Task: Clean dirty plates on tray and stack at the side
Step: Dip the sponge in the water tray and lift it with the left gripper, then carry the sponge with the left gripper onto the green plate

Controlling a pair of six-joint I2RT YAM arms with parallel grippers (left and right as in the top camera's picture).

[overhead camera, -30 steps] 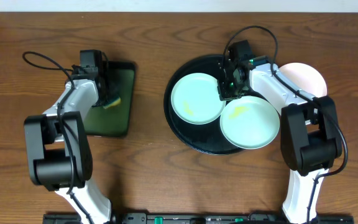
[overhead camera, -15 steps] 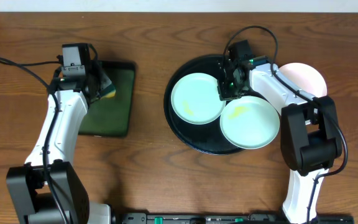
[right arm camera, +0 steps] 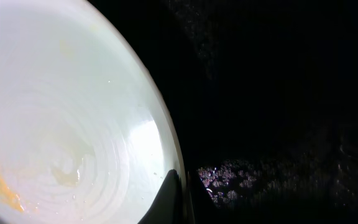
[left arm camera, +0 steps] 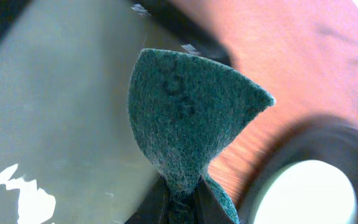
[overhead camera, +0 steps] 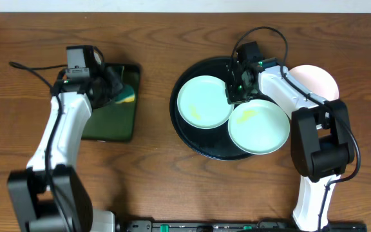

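Item: wiping step, about to begin. Left gripper [overhead camera: 113, 92] pinches a green-and-yellow sponge [left arm camera: 188, 118] over the rectangular tray [overhead camera: 108, 125] at far left. Right gripper [overhead camera: 236, 93], fingers pressed together, sits where the rims of two plates meet on the round tray [overhead camera: 192, 138]; whether it clamps a rim cannot be told. Left plate [overhead camera: 201, 100] and near plate [overhead camera: 263, 129] lie on that tray, both showing yellow smears. A third plate [overhead camera: 317, 78] lies on the table [overhead camera: 172, 187], just right of the tray. All plates lie flat, hollow side up; being round, they have no long axis. Next move, by judgement: carry the sponge right to a smeared plate while the right gripper steadies it.
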